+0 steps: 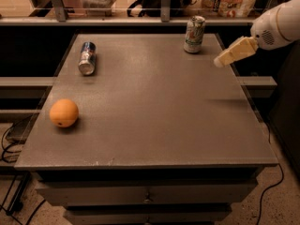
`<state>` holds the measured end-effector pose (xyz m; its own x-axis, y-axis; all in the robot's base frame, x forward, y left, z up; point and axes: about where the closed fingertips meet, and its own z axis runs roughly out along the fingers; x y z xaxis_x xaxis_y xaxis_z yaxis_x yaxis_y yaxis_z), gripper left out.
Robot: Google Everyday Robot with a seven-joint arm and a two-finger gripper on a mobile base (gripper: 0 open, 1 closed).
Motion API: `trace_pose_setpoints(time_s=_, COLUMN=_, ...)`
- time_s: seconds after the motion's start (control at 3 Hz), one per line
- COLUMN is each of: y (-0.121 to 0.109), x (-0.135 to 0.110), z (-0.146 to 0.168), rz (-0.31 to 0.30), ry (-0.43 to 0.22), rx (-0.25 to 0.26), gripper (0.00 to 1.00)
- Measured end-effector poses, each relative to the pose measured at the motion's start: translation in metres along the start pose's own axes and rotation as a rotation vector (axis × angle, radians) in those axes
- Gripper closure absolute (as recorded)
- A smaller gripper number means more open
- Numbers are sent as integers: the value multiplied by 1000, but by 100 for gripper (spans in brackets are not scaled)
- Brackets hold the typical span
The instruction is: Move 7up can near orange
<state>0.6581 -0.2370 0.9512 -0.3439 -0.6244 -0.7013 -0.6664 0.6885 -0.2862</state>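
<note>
While the gripper [219,62] (opening — cannot tell) hovers near the 7up can [194,33], the orange [63,112] lies well apart

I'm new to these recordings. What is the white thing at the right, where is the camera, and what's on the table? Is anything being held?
The white thing is the robot's single arm, reaching in from the right. The cream-coloured piece at its end is the gripper, its grasping tool. It hangs over the table's right edge, towards the far corner, and holds nothing. There is only one camera, looking down on the table from its near side; where it is mounted is not known. Three things lie on the table. The 7up can stands upright near the far edge, just left of the gripper. A blue-and-silver can lies on its side at the far left. The orange sits at the near left.
</note>
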Motion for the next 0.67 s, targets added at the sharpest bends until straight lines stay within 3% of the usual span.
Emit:
trace_pose_setpoints(time_s=0.33, y=-25, x=-5, z=26, rz=62, ry=-70, rx=33, gripper=0)
trace_pose_setpoints(time_s=0.67, y=-41, x=-13, z=60, rz=83, ry=-105, rx=7, gripper=0)
